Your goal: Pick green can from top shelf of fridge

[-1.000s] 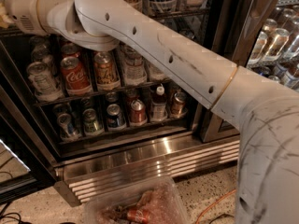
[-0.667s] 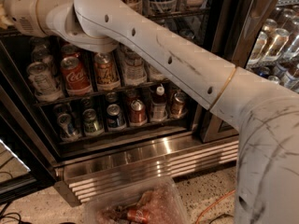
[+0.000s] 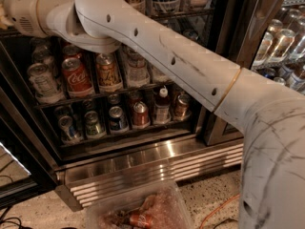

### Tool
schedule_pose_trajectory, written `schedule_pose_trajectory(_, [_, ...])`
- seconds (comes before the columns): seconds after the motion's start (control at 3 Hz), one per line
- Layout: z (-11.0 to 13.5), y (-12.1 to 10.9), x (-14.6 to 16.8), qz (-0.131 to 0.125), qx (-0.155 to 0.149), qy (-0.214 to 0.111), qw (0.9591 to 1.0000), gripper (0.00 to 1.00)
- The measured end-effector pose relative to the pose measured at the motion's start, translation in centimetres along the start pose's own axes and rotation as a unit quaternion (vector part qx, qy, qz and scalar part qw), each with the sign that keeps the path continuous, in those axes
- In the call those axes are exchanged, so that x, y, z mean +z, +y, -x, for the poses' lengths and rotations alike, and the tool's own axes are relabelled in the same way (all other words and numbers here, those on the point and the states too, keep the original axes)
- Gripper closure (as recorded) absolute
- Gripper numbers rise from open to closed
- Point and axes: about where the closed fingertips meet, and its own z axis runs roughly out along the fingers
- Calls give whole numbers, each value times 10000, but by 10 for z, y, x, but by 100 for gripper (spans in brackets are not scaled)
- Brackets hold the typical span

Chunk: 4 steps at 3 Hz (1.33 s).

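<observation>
The fridge fills the view, with a ribbed steel grille at its base and wire racks of drinks. The green can from the top shelf is hidden or out of view. The highest wire rack that shows runs along the top edge, mostly behind my arm. My white arm reaches from the lower right up to the upper left, and its wrist sits in front of the upper racks. The gripper is past the left edge, out of view.
A red Coca-Cola can and other tall cans stand on the middle rack. Short cans fill the lower rack. A clear plastic bin with wrappers lies on the floor by the grille. An orange cable runs beside it. Cans stand behind the right door.
</observation>
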Motion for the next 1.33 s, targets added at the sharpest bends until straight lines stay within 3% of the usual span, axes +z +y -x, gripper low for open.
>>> schedule_pose_trajectory(0.33, [26, 6, 4, 189, -250, 43, 9995, 100])
schedule_pose_trajectory(1.0, [36, 9, 5, 229, -345, 16, 9991, 100])
schedule_pose_trajectory(1.33, [49, 26, -4, 249, -428, -21, 9988, 100])
